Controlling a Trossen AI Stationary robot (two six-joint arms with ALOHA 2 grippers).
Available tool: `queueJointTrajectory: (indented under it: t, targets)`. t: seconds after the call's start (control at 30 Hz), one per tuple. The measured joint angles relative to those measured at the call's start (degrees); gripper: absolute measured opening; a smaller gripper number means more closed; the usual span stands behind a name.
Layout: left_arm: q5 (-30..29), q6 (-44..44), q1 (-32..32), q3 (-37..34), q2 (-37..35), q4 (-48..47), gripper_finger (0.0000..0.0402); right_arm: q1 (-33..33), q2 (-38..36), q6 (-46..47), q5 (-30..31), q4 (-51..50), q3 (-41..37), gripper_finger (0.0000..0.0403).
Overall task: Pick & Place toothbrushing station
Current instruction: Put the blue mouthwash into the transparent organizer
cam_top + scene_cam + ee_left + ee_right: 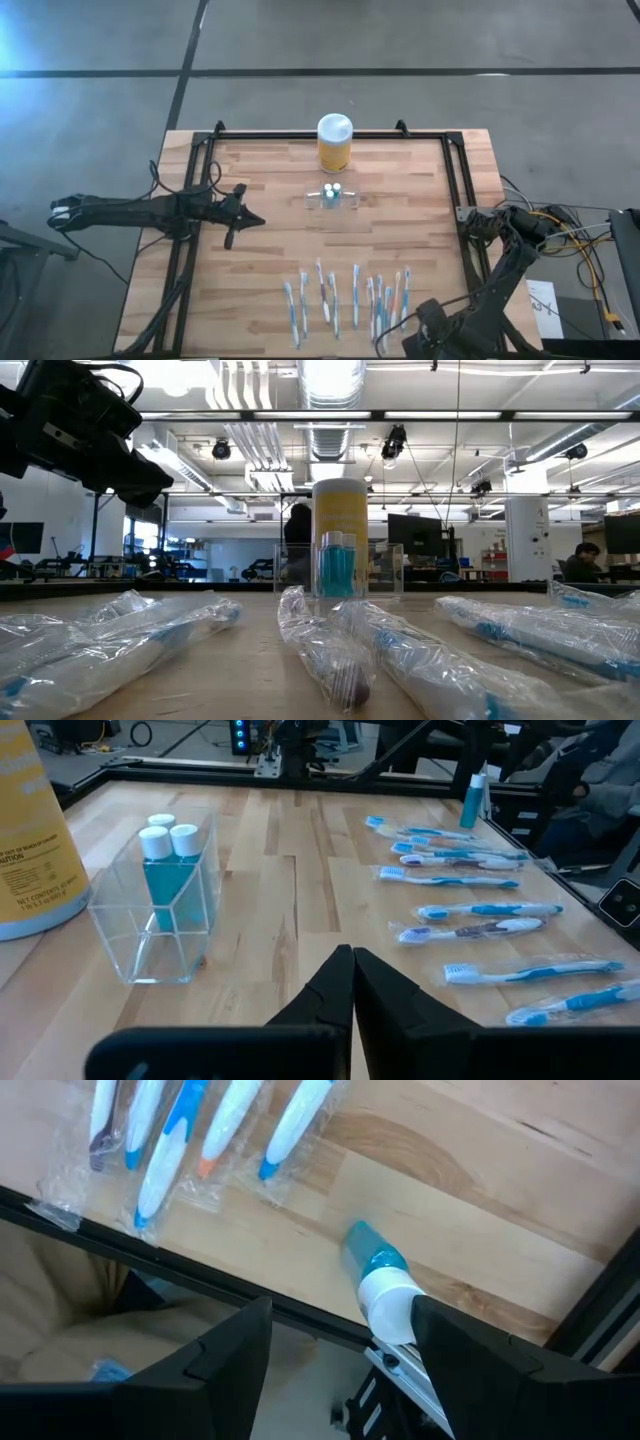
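The toothbrushing station (331, 200) is a small clear holder in the middle of the table, with three teal, white-capped tubes (168, 870) standing in it. My left gripper (352, 970) hovers shut to the station's left, pointing at it, with nothing in it. My right gripper (340, 1315) points down over the table's near right corner, fingers wide apart. A teal tube (372, 1260) with a white cap stands between them, cap up. The left wrist view shows the same tube (472, 800) nearly upright. My right gripper has the tube's white cap (392, 1308) against the inner side of one finger (440, 1340). The other finger stands clear of it, with a gap. The fingers come from above, and the tube points down toward the table. Whether its lower end (355, 1232) rests on the wood, I cannot tell.
A yellow jar (334, 143) with a white lid stands just beyond the station. Several wrapped toothbrushes (350, 300) lie in a row along the near edge, left of my right gripper. A black frame rail (180, 1255) runs along the table's edges.
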Motion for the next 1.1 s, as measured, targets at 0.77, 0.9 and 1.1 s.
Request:
queueJointTrajectory:
  t: [0.77, 0.9, 1.1]
  targets:
    - [0.0, 0.4, 0.0, -0.3, 0.0, -0.3, 0.0013, 1.2, 1.1, -0.1, -1.6, -3.8, 3.3, 0.0226]
    - [0.0, 0.4, 0.0, -0.3, 0.0, -0.3, 0.0009, 1.5, 2.4, -0.3, -1.7, -3.9, 3.3, 0.0218]
    - [0.0, 0.3, 0.0, -0.3, 0.0, -0.4, 0.0013, 1.6, 4.2, -0.9, -1.5, -5.0, 3.2, 0.021]
